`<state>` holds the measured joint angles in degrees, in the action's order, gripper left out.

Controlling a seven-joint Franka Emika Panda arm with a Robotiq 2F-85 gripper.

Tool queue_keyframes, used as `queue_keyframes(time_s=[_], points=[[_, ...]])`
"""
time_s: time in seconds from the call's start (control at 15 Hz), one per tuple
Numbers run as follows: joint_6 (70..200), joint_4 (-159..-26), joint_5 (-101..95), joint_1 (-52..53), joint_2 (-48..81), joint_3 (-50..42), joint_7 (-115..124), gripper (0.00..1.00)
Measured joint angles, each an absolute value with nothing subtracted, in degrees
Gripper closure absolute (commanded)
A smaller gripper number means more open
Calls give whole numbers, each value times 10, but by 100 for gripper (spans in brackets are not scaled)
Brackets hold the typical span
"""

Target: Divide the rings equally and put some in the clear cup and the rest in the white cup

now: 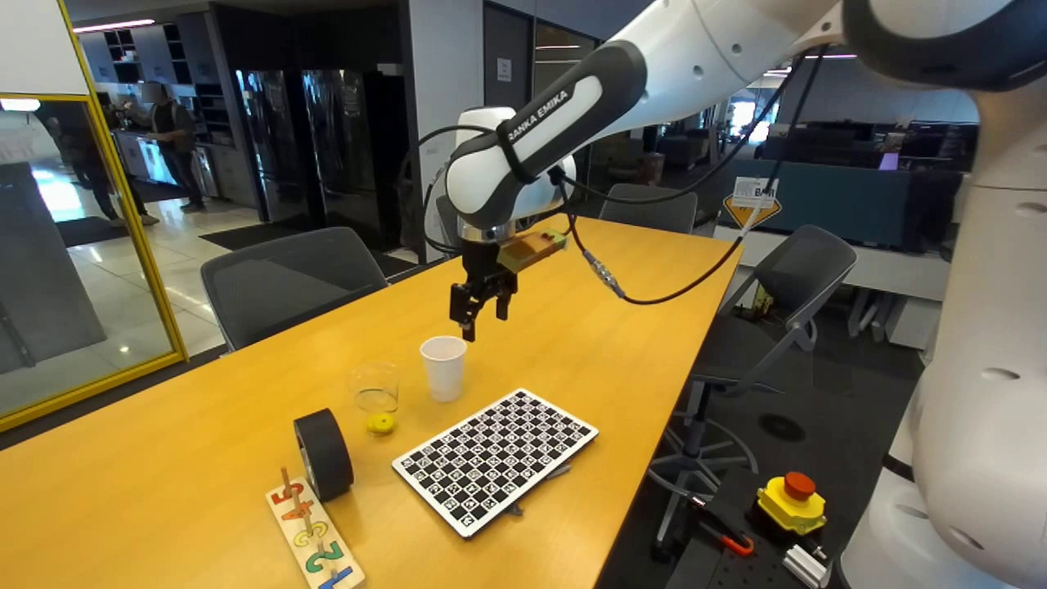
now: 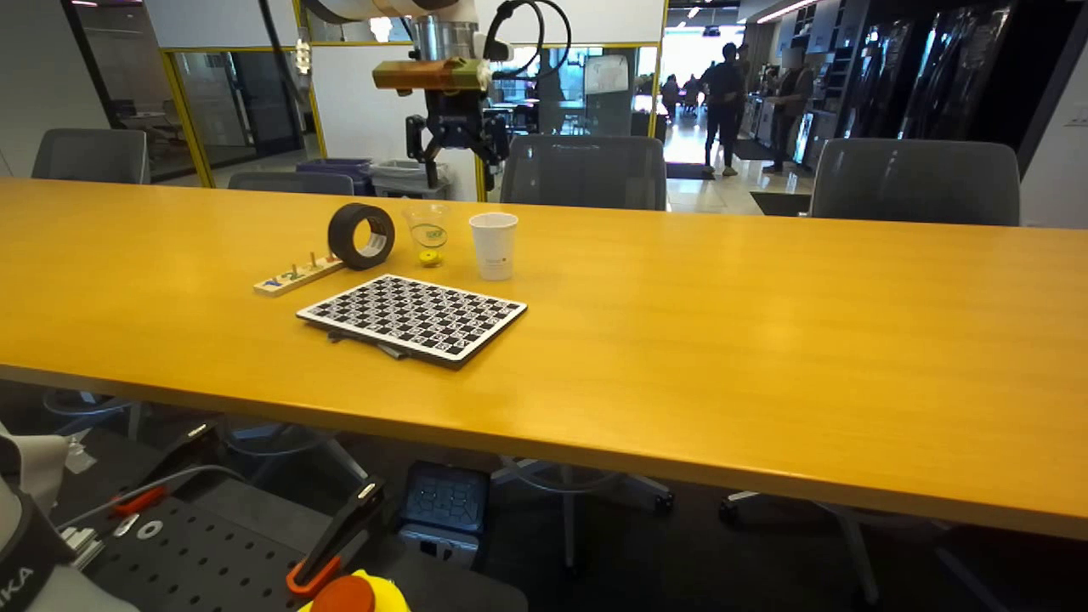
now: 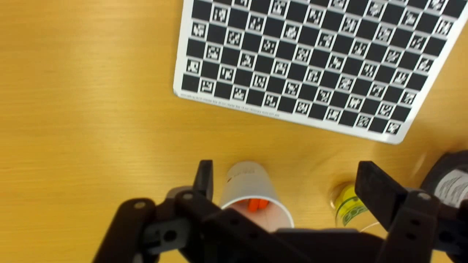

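Orange-yellow, the tabletop (image 1: 572,343) crosses an exterior view; above it hangs the black two-fingered pincer (image 1: 486,325). Lower in the frame stands a tapered opaque white cup (image 1: 444,373), left of it a short see-through plastic cup (image 1: 376,391) — at least one yellow ring (image 1: 380,424) at its bottom. In an exterior view, left of centre, the see-through cup sits between the white cup and a thick black roll (image 2: 344,236). The wrist view shows the pincer spread wide — holding nothing — and red-orange rings (image 3: 253,205) inside the white cup, lower centre.

RANKA EMIKA on arm (image 1: 609,90), apparently 1–5 on pegboard (image 1: 317,540)
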<state>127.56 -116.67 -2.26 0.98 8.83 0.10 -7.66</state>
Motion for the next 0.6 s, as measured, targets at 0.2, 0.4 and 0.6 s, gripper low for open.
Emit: queue_keyframes(time_s=[0.2,0.4,0.6], points=[[1227,-1246,-23,11,-3,10,-101,0],[1186,-1323,-23,16,-96,18,-122,0],[1137,-1388,-23,29,-192,21,-139,0]])
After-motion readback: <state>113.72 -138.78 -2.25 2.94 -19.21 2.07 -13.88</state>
